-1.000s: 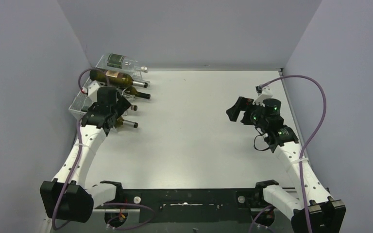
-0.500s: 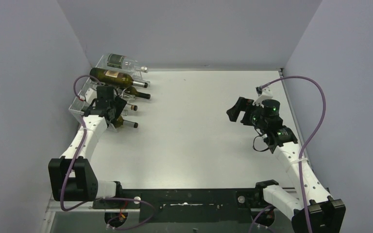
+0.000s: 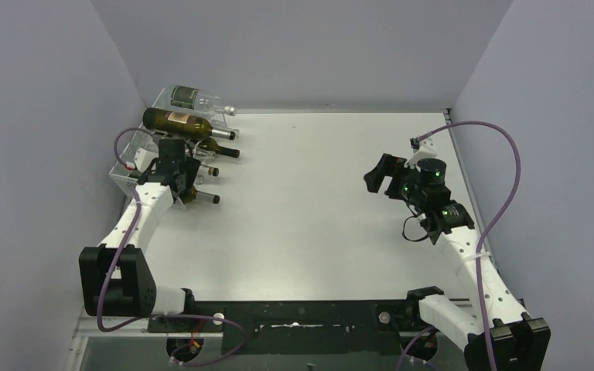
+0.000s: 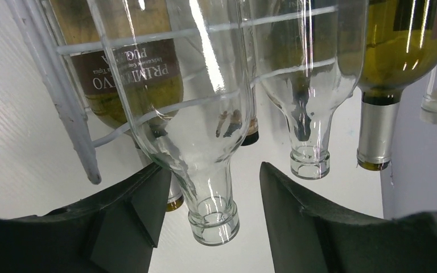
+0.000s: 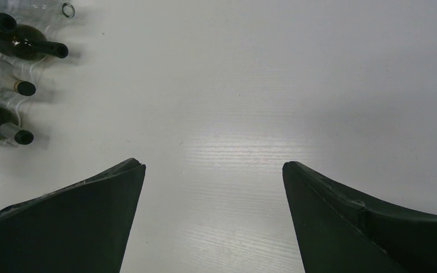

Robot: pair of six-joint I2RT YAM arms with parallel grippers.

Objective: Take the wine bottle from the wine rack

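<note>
Left tool [image 3: 183, 176] at the wine rack [image 3: 124, 165] — right tool [image 3: 377, 175] well apart.

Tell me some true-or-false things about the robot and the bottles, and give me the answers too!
1. The left fingers sit on either side of the clear bottle's neck. True.
2. The right fingers are holding a bottle. False: they stand wide open over the bare table and hold nothing.
3. The wine rack stands at the far left of the table, by the wall. True.
4. Every bottle on the rack is clear glass. False: some are dark, like the dark bottle with a label near the top.
</note>
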